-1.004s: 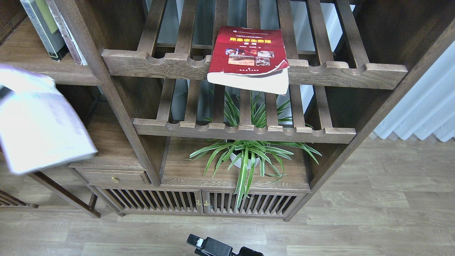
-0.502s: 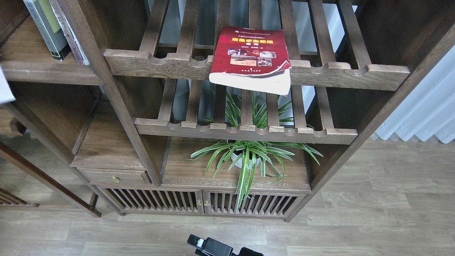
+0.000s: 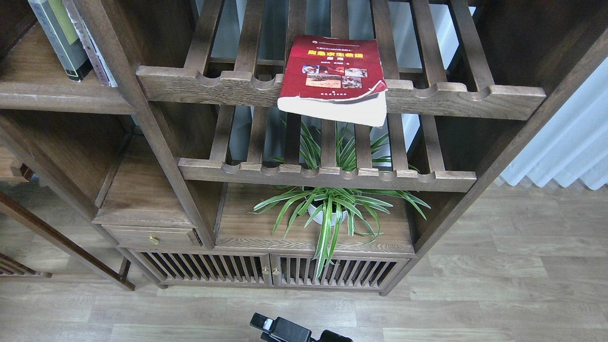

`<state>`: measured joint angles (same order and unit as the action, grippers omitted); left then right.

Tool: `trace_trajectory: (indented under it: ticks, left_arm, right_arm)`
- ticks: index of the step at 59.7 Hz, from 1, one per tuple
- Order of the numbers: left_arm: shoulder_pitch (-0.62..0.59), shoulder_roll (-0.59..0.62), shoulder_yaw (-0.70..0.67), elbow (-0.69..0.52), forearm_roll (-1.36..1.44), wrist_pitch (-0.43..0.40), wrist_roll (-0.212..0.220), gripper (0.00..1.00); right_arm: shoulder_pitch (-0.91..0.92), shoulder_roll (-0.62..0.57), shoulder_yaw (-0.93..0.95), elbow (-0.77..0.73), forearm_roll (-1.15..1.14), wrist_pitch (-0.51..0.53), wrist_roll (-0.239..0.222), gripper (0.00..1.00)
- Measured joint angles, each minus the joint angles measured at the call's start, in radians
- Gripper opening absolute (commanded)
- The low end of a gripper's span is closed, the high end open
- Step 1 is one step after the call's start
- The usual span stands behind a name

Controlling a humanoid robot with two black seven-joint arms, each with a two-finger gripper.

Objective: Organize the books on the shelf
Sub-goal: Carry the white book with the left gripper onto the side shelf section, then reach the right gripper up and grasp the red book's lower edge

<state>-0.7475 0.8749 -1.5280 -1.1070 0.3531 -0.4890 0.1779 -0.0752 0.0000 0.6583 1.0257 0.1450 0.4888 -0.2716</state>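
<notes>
The thick red book (image 3: 335, 71), with small cover photos and a curled corner, lies flat on the upper slatted rack (image 3: 451, 97), its front end overhanging the notched rail. The black-edged book with the light-green panel (image 3: 59, 35) stands upright on the solid dark-brown shelf (image 3: 52, 92) at the upper left. A thin pale-spined book (image 3: 92, 54) leans next to it against the post. The pale lavender-white book is out of view. My left gripper is out of view. A small black part of my right arm (image 3: 285, 328) shows at the bottom edge; its fingers cannot be told apart.
A lower slatted rack (image 3: 327, 173) sits under the upper one. A potted spider plant (image 3: 327, 211) stands on the board below it. A small drawer (image 3: 152, 235) and slatted cabinet doors (image 3: 266, 270) are at the base. White curtains (image 3: 570, 142) hang at the right over wood flooring.
The pale lavender-white book, held up at the left edge a second ago, moved left and out of view. The red book and the shelved books have not moved.
</notes>
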Motion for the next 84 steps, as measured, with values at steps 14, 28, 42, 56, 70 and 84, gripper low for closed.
trace_trajectory:
  ticks: [14, 28, 42, 56, 70, 84]
  left_arm:
    - [-0.248, -0.105, 0.209, 0.197, 0.025, 0.000, 0.015, 0.09]
    - [-0.339, -0.163, 0.293, 0.307, 0.026, 0.000, 0.024, 0.45]
    - [-0.336, -0.197, 0.309, 0.314, -0.018, 0.000, 0.011, 0.57]
    - [-0.290, -0.170, 0.283, 0.301, -0.152, 0.000, 0.008, 0.57]
    - [-0.074, -0.120, 0.135, 0.187, -0.268, 0.000, 0.008, 0.57]
    - [0.273, -0.119, -0.078, -0.034, -0.317, 0.000, 0.009, 0.57]
  right_arm:
    - [0.000, 0.000, 0.000, 0.001, 0.000, 0.000, 0.002, 0.99]
    - [0.000, 0.000, 0.012, 0.001, 0.001, 0.000, 0.003, 0.99]
    - [-0.002, 0.000, 0.015, 0.002, 0.001, 0.000, 0.003, 0.99]
    - [-0.002, 0.000, 0.036, 0.002, 0.003, 0.000, 0.017, 0.99]
    - [-0.002, 0.000, 0.051, 0.008, 0.005, 0.000, 0.070, 0.99]
    - [0.000, 0.000, 0.067, 0.028, 0.007, 0.000, 0.089, 0.99]
